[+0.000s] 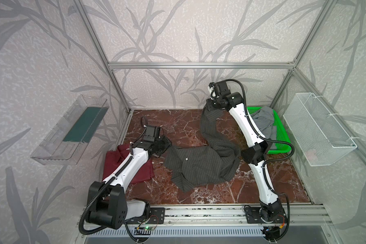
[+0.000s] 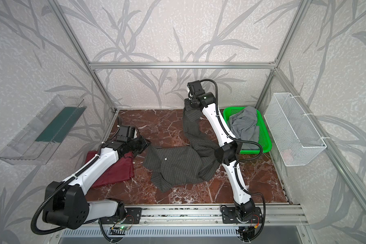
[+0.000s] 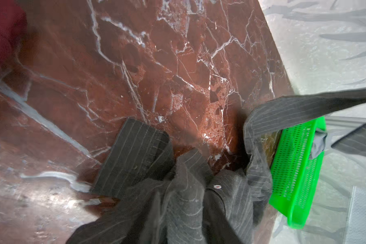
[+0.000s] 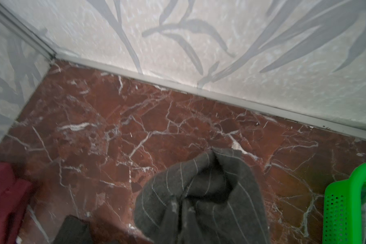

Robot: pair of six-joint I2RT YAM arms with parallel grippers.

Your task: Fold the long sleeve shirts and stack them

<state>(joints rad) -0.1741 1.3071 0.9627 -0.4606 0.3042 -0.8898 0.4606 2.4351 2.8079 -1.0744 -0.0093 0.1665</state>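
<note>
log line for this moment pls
phase: folding pinstripe shirt | right gripper: holding sleeve aloft | left gripper: at shirt edge, grip unclear | maroon shirt: folded

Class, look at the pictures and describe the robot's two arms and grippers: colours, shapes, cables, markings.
Both the left arm and the right arm have smooth white links joined by bulky black joint housings. A black corrugated cable runs along each arm, fastened with ties. The left gripper and right gripper are black, each with a boxy black camera behind it.
</note>
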